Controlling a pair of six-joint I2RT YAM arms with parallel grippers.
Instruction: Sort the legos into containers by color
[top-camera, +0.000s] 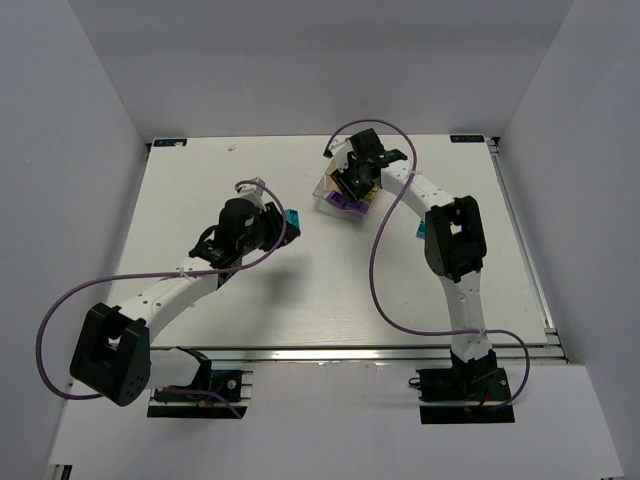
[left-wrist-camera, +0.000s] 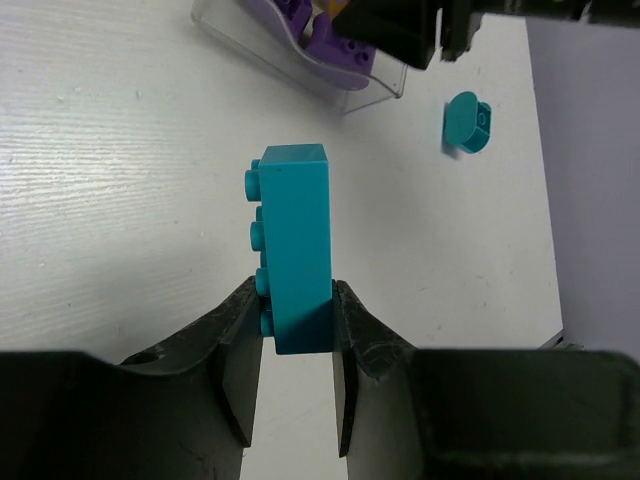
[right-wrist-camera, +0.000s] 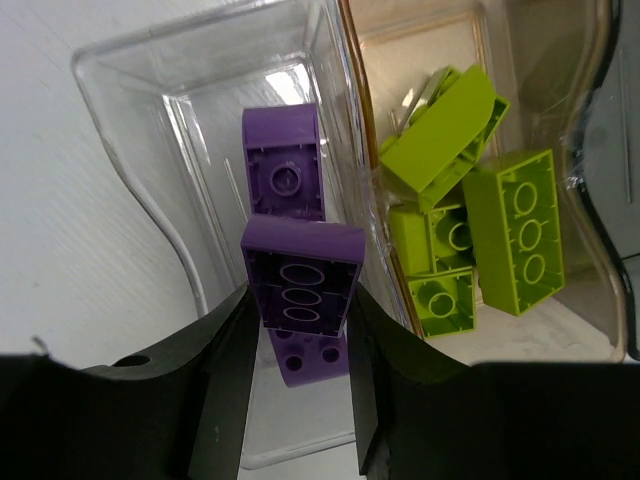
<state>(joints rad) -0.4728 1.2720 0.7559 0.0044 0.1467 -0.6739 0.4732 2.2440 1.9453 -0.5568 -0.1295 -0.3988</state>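
Two bricks, both held tight.
The left gripper (left-wrist-camera: 295, 340) pinches a long teal plastic brick (left-wrist-camera: 298, 230) near the clear plastic tray (left-wrist-camera: 300, 70); the right gripper (right-wrist-camera: 300, 330) pinches a purple plastic brick (right-wrist-camera: 300, 285) over its purple side.

Teal brick (left-wrist-camera: 295, 240); purple bricks (right-wrist-camera: 300, 270), lime bricks (right-wrist-camera: 515, 230); clear tray (right-wrist-camera: 150, 110); white table (left-wrist-camera: 100, 200)

No text, brand or number can be read anywhere; two small blue tags (top-camera: 168, 142) at the worktop's (top-camera: 300, 300) far corners are too small to make out.
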